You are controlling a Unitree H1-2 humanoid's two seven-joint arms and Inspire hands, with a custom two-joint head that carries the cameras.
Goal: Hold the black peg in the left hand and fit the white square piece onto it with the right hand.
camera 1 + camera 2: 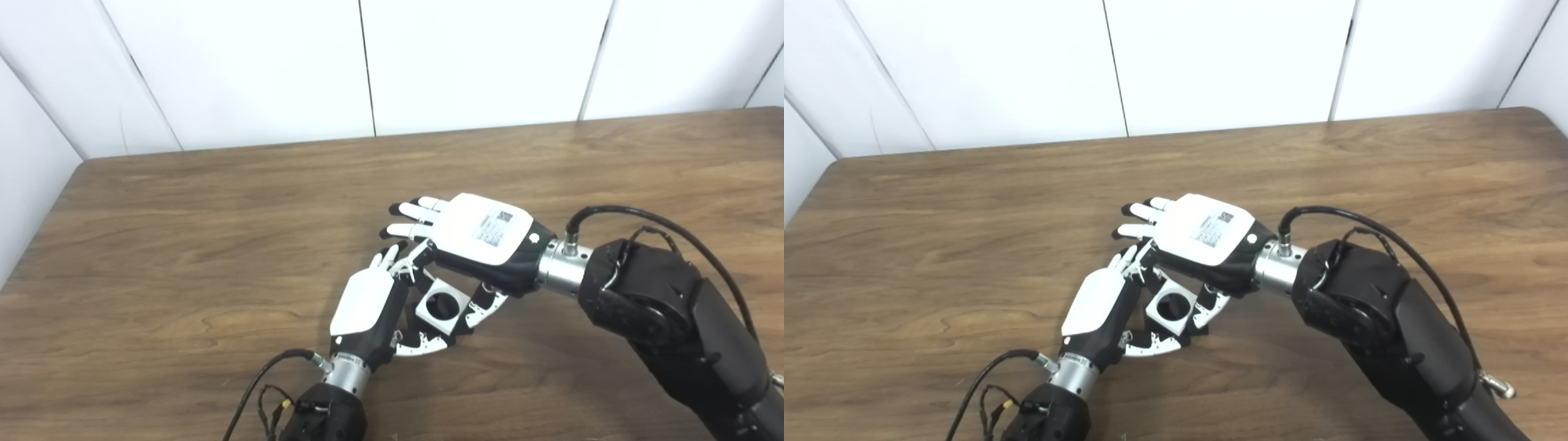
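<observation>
The white square piece (440, 305) with a round hole sits between my two hands just above the table. My right hand (484, 236) reaches in from the right, palm down. Its thumb and one finger pinch the piece's sides, and its other fingers stretch out to the left. My left hand (367, 306) stands upright left of the piece, its fingers stretched out toward my right hand and its thumb (422, 347) hooked underneath. The black peg (442, 304) shows as a dark round shape in the hole and beneath the piece's edges; the rest is hidden by the piece and fingers.
The wooden table (184, 245) runs to white wall panels at the back and left. Cables loop off both forearms, one near the left wrist (269, 373) and one over the right wrist (643, 214). My right forearm (674, 318) fills the lower right.
</observation>
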